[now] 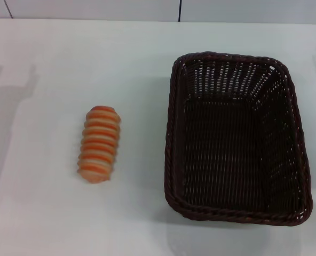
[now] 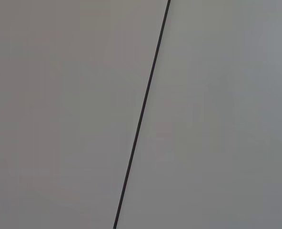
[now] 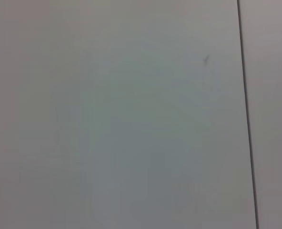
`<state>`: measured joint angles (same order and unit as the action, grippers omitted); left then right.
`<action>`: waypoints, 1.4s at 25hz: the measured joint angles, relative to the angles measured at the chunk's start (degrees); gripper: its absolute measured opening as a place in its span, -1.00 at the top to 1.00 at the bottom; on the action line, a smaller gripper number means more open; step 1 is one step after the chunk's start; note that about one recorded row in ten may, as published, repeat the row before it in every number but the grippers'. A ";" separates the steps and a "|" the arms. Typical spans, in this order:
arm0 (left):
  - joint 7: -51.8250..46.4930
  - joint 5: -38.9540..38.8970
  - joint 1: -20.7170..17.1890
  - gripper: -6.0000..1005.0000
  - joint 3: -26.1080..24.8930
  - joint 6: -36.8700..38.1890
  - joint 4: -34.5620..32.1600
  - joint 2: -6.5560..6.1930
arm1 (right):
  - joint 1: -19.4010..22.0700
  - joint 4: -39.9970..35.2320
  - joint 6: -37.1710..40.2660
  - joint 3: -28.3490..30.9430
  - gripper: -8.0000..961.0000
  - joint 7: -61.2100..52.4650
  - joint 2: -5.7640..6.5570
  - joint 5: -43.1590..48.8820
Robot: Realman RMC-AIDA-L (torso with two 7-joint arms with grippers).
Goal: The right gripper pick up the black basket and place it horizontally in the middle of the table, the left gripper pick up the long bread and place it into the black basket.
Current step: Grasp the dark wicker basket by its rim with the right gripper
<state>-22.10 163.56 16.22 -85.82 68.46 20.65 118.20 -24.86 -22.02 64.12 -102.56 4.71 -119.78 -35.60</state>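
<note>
The black basket (image 1: pixel 235 136) stands on the right half of the white table (image 1: pixel 46 64), empty, its long side running away from me. The long bread (image 1: pixel 98 143), striped orange and cream, lies on the table left of the basket, a clear gap between them. Neither gripper shows in the head view; only faint arm shadows fall on the table at the far left and far right edges. Both wrist views show nothing but a plain pale surface crossed by a thin dark seam (image 2: pixel 141 119).
A wall or panel edge with dark seams (image 1: pixel 179 10) runs along the back of the table. Bare tabletop lies in front of the bread and behind it.
</note>
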 joint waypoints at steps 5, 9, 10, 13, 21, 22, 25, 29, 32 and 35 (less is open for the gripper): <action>-0.25 0.00 -0.40 -0.73 0.04 -0.01 0.00 -0.15 | 0.01 -0.13 -0.53 0.00 -0.58 -0.03 -0.09 -0.22; -0.26 0.00 -0.70 -0.73 0.04 -0.25 0.00 -0.22 | -0.16 -0.14 -1.47 -0.03 -0.58 -0.22 -0.10 -1.21; -0.27 0.00 -0.76 -0.73 0.04 -0.22 0.00 -0.25 | -0.16 -0.14 -1.57 -0.09 -0.58 -0.56 -0.10 -1.52; -0.28 0.00 -0.83 -0.73 0.03 -0.11 0.00 -0.32 | -0.04 -0.14 -1.62 -0.12 -0.58 -2.02 -0.11 -2.00; -0.38 0.00 -0.84 -0.73 1.16 -0.05 0.01 -0.80 | 1.24 -5.06 -6.40 0.06 -0.58 -4.44 -0.02 -4.28; -0.38 0.00 -0.84 -0.73 1.16 -0.05 0.01 -0.80 | 1.80 -6.68 -8.02 0.07 -0.58 -4.24 0.09 -4.58; -0.39 0.01 -1.11 -0.73 1.34 -0.01 0.14 -0.86 | 3.89 -11.38 -12.13 0.35 -0.58 -2.96 0.35 -4.61; -0.40 0.00 -1.36 -0.73 1.35 0.02 0.35 -0.86 | 6.03 -17.02 -15.31 1.01 -0.58 7.37 0.20 -7.13; -0.40 -0.04 -1.62 -0.73 1.24 0.42 0.58 -0.77 | 7.09 -22.37 -18.77 0.59 -0.58 16.68 0.17 -12.71; -0.40 -0.06 -1.62 -0.73 0.97 0.81 0.47 -0.52 | 8.53 -28.69 -23.92 0.70 -0.58 25.80 0.34 -17.92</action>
<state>-22.50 163.50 14.59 -84.85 69.28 21.12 117.68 -16.33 -50.71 40.20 -101.86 30.51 -119.44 -53.52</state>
